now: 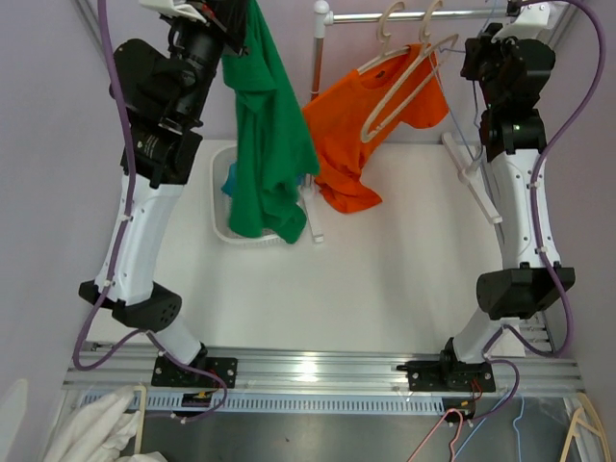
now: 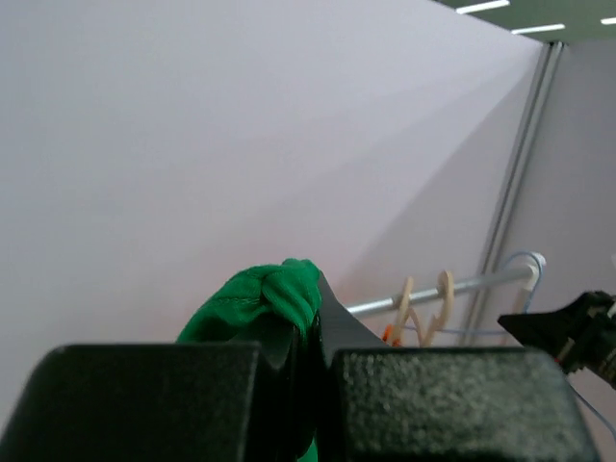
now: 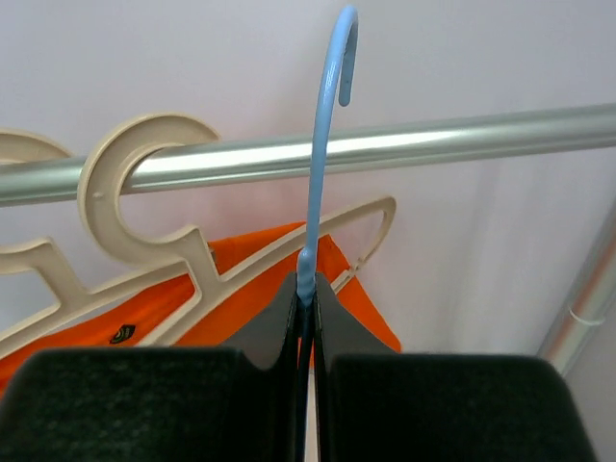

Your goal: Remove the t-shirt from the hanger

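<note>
A green t-shirt (image 1: 269, 135) hangs limp from my left gripper (image 1: 238, 34), which is shut on a bunched fold of it (image 2: 262, 296) high at the back left; the jaws (image 2: 308, 322) pinch the cloth. The shirt's lower end hangs above a white basket (image 1: 223, 226). My right gripper (image 1: 496, 37) is raised at the back right and shut on the neck of a thin blue hanger (image 3: 325, 144), whose hook stands just in front of the metal rail (image 3: 433, 140). The blue hanger's wire (image 1: 465, 135) looks bare and apart from the green shirt.
An orange t-shirt (image 1: 351, 115) hangs on a cream hanger (image 1: 404, 87) on the rail (image 1: 452, 13); a second cream hook (image 3: 135, 159) is beside it. The rack's white post (image 1: 320, 58) and base bars (image 1: 476, 183) stand on the table. A white cloth (image 1: 87, 433) and spare hangers (image 1: 582, 433) lie below the front edge.
</note>
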`<action>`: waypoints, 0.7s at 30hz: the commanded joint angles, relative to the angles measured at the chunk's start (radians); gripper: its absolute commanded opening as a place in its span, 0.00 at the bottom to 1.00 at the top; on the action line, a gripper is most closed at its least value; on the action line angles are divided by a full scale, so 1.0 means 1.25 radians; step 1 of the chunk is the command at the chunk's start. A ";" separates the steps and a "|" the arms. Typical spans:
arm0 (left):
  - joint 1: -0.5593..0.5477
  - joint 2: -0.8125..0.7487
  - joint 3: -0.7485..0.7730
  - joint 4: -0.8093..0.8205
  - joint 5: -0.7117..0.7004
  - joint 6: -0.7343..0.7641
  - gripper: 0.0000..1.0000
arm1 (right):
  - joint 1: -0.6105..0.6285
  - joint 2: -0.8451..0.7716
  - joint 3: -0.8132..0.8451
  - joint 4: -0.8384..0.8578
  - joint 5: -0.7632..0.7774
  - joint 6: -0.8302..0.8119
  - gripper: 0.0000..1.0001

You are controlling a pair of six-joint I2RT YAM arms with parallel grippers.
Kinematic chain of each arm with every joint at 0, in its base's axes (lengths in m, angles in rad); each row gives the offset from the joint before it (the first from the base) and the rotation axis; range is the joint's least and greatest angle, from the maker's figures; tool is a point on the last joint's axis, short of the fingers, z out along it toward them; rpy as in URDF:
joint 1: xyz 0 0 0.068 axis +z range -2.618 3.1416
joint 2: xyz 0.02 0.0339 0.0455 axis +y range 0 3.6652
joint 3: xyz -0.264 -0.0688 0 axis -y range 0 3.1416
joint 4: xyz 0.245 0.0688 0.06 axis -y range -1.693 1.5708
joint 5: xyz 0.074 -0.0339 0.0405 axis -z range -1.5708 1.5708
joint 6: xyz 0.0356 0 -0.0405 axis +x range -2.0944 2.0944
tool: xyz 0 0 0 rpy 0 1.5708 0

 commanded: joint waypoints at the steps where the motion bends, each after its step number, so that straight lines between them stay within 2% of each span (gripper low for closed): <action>1: 0.049 0.034 0.079 0.132 0.032 0.014 0.01 | -0.013 0.049 0.065 0.071 -0.044 -0.010 0.00; 4: 0.117 0.089 0.136 0.135 0.049 -0.026 0.01 | -0.015 0.078 0.104 0.078 -0.049 -0.011 0.00; 12: 0.199 0.166 0.144 0.186 0.088 -0.059 0.01 | -0.017 0.151 0.166 0.087 -0.038 -0.036 0.00; 15: 0.229 0.166 0.080 0.163 0.113 -0.113 0.01 | -0.020 0.179 0.194 0.079 -0.039 -0.036 0.00; 17: 0.232 0.161 -0.003 0.174 0.115 -0.145 0.01 | -0.021 0.193 0.209 0.076 -0.036 -0.037 0.00; 21: 0.231 0.194 -0.019 0.147 0.136 -0.188 0.01 | -0.022 0.218 0.217 0.067 -0.039 -0.036 0.00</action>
